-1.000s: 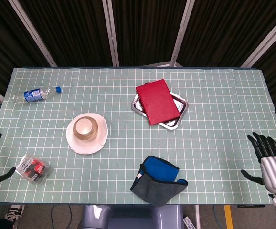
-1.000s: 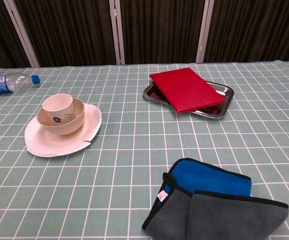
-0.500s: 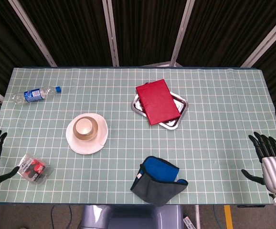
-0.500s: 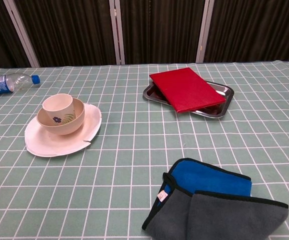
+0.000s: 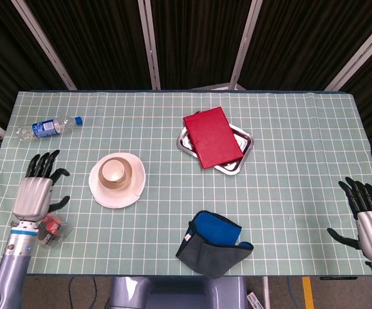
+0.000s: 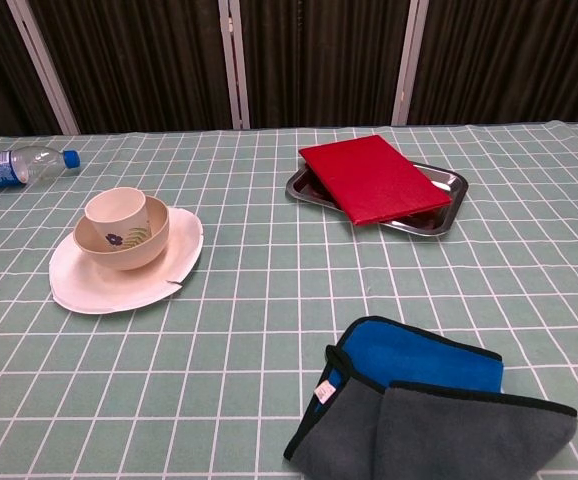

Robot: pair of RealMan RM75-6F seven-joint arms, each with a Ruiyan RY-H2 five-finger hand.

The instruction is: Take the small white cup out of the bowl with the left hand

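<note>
A small white cup (image 5: 113, 170) (image 6: 115, 211) with a leaf pattern stands upright inside a tan bowl (image 5: 125, 178) (image 6: 141, 246), and the bowl sits on a white plate (image 5: 123, 196) (image 6: 99, 288) at the table's left. My left hand (image 5: 36, 190) is open with its fingers spread, above the table's left edge and well left of the plate. Over at the table's right edge my right hand (image 5: 371, 222) is open too, holding nothing. The chest view shows neither hand.
A plastic water bottle (image 5: 46, 127) (image 6: 14, 164) lies at the far left. A red book (image 5: 212, 137) (image 6: 373, 178) rests on a metal tray (image 5: 244, 143) (image 6: 447, 193). A blue and grey cloth (image 5: 214, 243) (image 6: 432, 405) lies near the front edge. A small red packet (image 5: 49, 228) lies under my left wrist.
My left hand has moved down and inward from the table's left edge toward the plate, now over the red packet. The right hand has barely moved.
</note>
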